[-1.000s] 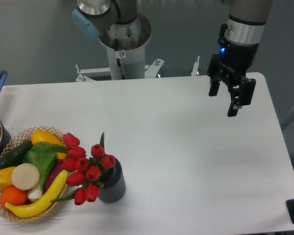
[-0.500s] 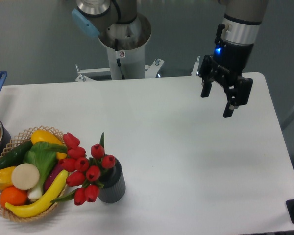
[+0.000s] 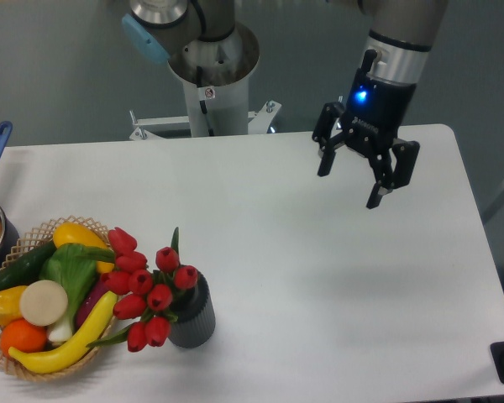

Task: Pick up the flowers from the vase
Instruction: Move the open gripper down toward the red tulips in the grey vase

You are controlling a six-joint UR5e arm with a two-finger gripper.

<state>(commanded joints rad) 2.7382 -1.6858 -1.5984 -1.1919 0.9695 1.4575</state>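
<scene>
Hanging above the counter's (image 3: pixel 319 277) far right, the pincer (image 3: pixel 351 186) gapes wide, holding and touching nothing. Well apart, the flowers (image 3: pixel 147 285) stand in the vase (image 3: pixel 196 317), front left.

The flowers (image 3: pixel 148 290) stand in the vase (image 3: pixel 196 313), right of the basket (image 3: pixel 35 367).

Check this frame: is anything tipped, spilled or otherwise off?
Nothing is spilled or broken. The one oddity: the flowers lean out of the vase to the left, heads over the basket rim rather than upright. The vase stands upright. The pincer hangs open, far off to the right.
</scene>
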